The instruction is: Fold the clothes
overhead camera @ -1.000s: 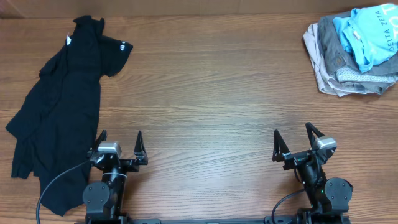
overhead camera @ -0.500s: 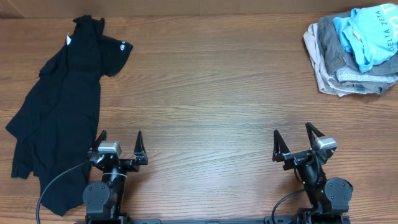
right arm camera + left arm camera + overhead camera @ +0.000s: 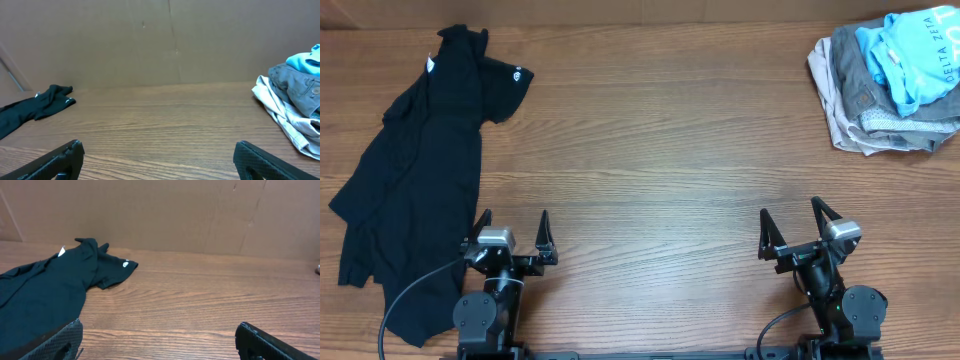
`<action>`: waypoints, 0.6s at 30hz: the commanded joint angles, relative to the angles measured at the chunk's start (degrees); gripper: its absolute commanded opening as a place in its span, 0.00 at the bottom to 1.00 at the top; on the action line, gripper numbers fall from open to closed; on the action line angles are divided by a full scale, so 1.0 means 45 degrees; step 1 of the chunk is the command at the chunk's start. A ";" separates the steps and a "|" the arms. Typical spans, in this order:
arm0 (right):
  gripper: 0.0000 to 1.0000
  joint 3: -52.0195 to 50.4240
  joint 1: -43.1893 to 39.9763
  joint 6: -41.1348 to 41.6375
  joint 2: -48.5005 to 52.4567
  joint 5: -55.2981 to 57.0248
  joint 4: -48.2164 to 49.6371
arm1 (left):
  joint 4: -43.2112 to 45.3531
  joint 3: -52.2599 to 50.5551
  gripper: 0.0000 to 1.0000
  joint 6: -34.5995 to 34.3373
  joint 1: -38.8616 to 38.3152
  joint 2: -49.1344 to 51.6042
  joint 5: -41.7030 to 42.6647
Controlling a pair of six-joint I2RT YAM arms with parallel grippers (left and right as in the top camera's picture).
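We find the black T-shirt (image 3: 415, 170) crumpled on the table's (image 3: 650, 150) left side, just beside the left gripper (image 3: 513, 222), well apart from the right gripper (image 3: 790, 212), both spread wide, empty.

A bare brown wooden table (image 3: 660, 150) lies open across the middle, from the near edge to the far brown cardboard wall (image 3: 175, 215). On the left, limp black fabric clothes (image 3: 415, 190) sprawl from far to near, just beside the left gripper (image 3: 514, 214) and perhaps touching its base. In the far right corner sits a heaped pile of pale-blue, grey and beige garments (image 3: 885, 85), well apart from the right gripper (image 3: 788, 207).
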 commanded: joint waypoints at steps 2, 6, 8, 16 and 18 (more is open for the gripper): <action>1.00 -0.0131 -0.0029 0.0063 -0.0151 0.0136 0.0083 | -0.0034 -0.0044 1.00 -0.0117 0.0131 -0.0141 -0.0131; 1.00 -0.0131 -0.0029 0.0063 -0.0151 0.0131 0.0121 | -0.0029 -0.0044 1.00 -0.0117 0.0131 -0.0141 -0.0131; 1.00 -0.0131 -0.0029 0.0063 -0.0151 0.0131 0.0126 | -0.0029 -0.0044 1.00 -0.0117 0.0131 -0.0141 -0.0126; 1.00 -0.0131 -0.0029 0.0078 -0.0151 -0.0622 0.0520 | -0.0024 -0.0039 1.00 -0.0136 0.0131 -0.0141 0.0117; 1.00 -0.0126 -0.0029 0.0078 -0.0151 -0.0855 0.1069 | 0.0053 -0.0034 1.00 -0.0121 0.0131 -0.0141 0.0646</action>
